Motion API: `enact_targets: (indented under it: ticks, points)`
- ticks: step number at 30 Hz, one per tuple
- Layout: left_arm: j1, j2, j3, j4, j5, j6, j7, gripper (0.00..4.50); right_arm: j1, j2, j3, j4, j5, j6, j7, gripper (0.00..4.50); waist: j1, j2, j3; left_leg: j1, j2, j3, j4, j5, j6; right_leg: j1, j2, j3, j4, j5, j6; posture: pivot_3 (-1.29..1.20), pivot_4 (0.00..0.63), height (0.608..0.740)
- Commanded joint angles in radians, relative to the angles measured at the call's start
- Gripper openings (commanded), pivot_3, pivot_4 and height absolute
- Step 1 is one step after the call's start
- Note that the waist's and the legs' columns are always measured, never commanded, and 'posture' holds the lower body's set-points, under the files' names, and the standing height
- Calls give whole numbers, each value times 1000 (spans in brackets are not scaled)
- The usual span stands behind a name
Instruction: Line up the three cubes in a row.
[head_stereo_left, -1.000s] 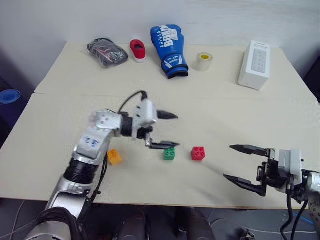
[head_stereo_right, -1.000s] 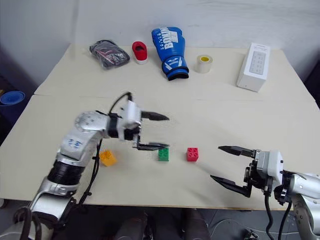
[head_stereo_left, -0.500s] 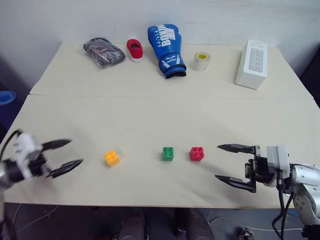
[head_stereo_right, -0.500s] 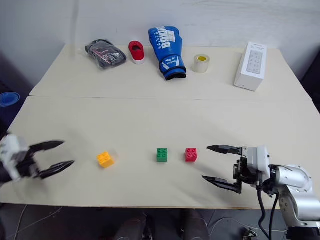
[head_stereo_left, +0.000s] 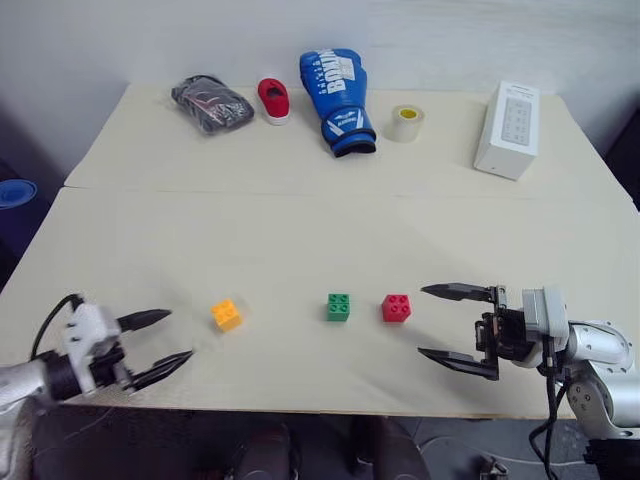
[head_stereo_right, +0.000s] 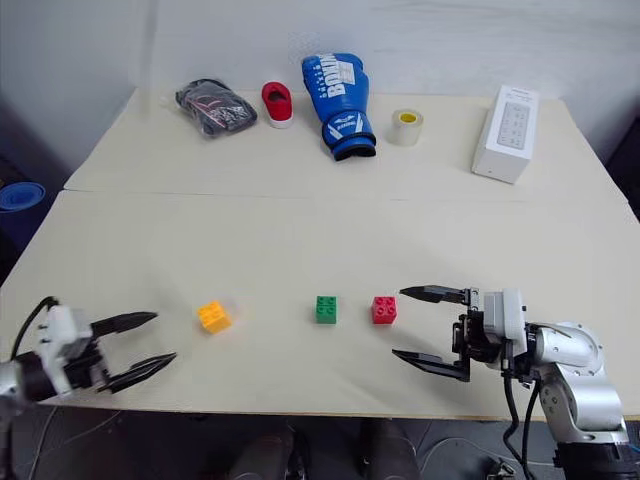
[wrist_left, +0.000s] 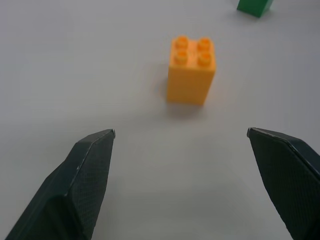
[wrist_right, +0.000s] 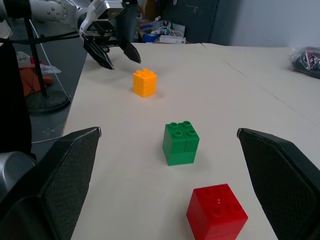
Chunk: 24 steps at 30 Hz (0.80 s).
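Note:
Three studded cubes stand on the beige table (head_stereo_left: 300, 220) near its front edge. The yellow-orange cube (head_stereo_left: 226, 314) is at the left, the green cube (head_stereo_left: 338, 306) in the middle and the red cube (head_stereo_left: 396, 308) close beside it on the right. My left gripper (head_stereo_left: 162, 343) is open and empty at the front left, a short way left of the yellow-orange cube (wrist_left: 192, 69). At the front right my right gripper (head_stereo_left: 448, 323) is open and empty just right of the red cube (wrist_right: 216, 211), with its fingers pointing left along the row.
Along the table's far edge lie a black bundle (head_stereo_left: 213, 103), a red-and-white oval object (head_stereo_left: 274, 99), a blue boxing glove (head_stereo_left: 338, 87), a roll of tape (head_stereo_left: 407, 123) and a tall white box (head_stereo_left: 509, 129). A seam (head_stereo_left: 300, 192) crosses the table.
My left arm has swung away from the green cube, left and down to the table's front left corner. My right gripper has edged left toward the red cube. The cubes have not moved.

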Motion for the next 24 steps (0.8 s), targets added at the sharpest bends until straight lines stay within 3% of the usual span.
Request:
enact_targets:
  ticks: [1, 3, 5, 14, 18, 24]
  points:
    - [-28, -14, -69, -43, 11, 29, 44, 4465, 8, 6, -24, -5, 3, -35, -9, 4500, -8, 0, 0, 0, 0, 0, 0, 0, 0, 0, 1, 0, 1, 0, 0, 0, 150, 740]
    - [-42, -19, -111, -43, 32, 29, 63, 4465, 20, 11, -31, -10, 0, -46, -23, 4500, -16, 0, 0, 0, 1, 1, 0, 0, 0, 0, 2, 0, 3, 0, 0, 0, 150, 740]
    - [-52, -19, -132, -38, 37, 33, 75, 4062, 36, 14, -36, -18, -2, -60, -34, 4500, -18, 0, 0, 0, 1, 1, 0, 0, 0, 0, 2, 0, 2, 0, 0, 0, 150, 740]
    - [-152, 32, -174, 19, 40, 26, 39, 1504, 93, 6, -59, -19, -4, -109, -58, 4500, -15, 0, 0, 1, 1, 2, 0, 0, 0, 0, 2, 1, 1, 0, 0, 0, 150, 740]
    - [-254, 71, -234, 18, -22, 56, -96, 1503, 101, 1, -70, 14, 1, -130, -41, 4500, -13, 0, 0, 1, 1, 1, 0, 0, 0, 0, 1, 1, 1, 0, 0, 0, 150, 740]
    - [-535, 90, -396, 240, 54, -74, -315, 1503, 97, -6, -77, 49, 4, -144, -6, 4500, -13, 0, 0, 0, 0, 2, 1, 1, 0, 0, 3, 0, 2, 0, 0, 0, 150, 740]
